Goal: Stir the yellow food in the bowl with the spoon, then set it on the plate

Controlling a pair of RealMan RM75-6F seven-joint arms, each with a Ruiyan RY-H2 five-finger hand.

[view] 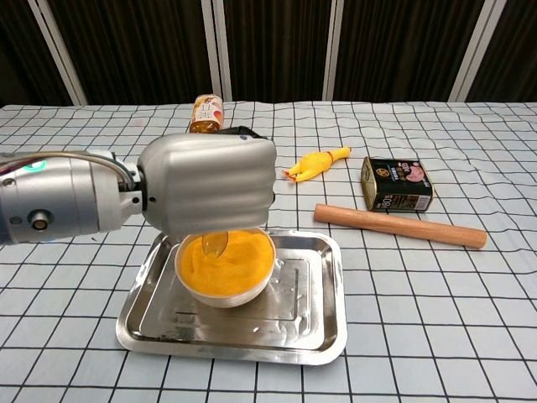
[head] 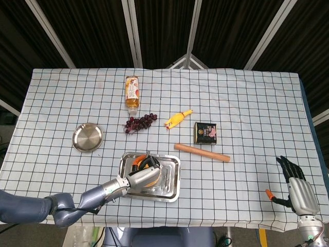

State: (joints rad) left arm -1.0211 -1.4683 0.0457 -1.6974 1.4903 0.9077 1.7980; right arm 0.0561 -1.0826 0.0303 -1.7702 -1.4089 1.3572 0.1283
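Note:
A white bowl [view: 226, 285] of yellow food [view: 235, 256] sits in a steel tray [view: 319, 311]. My left hand [view: 210, 189] hovers right over the bowl and grips the spoon [view: 215, 243], whose bowl is clear and dips at the food's left side. From the head view the left hand [head: 141, 176] covers most of the bowl [head: 139, 163] in the tray [head: 172, 177]. The round steel plate [head: 87, 137] lies to the far left. My right hand [head: 298, 188] rests open at the table's right front corner, holding nothing.
A wooden rolling pin [head: 201, 153], a dark tin [head: 205, 133], a yellow rubber chicken [head: 177, 119], dark grapes [head: 139, 123] and a bottle [head: 132, 93] lie behind the tray. The right hand's thumb has an orange tip.

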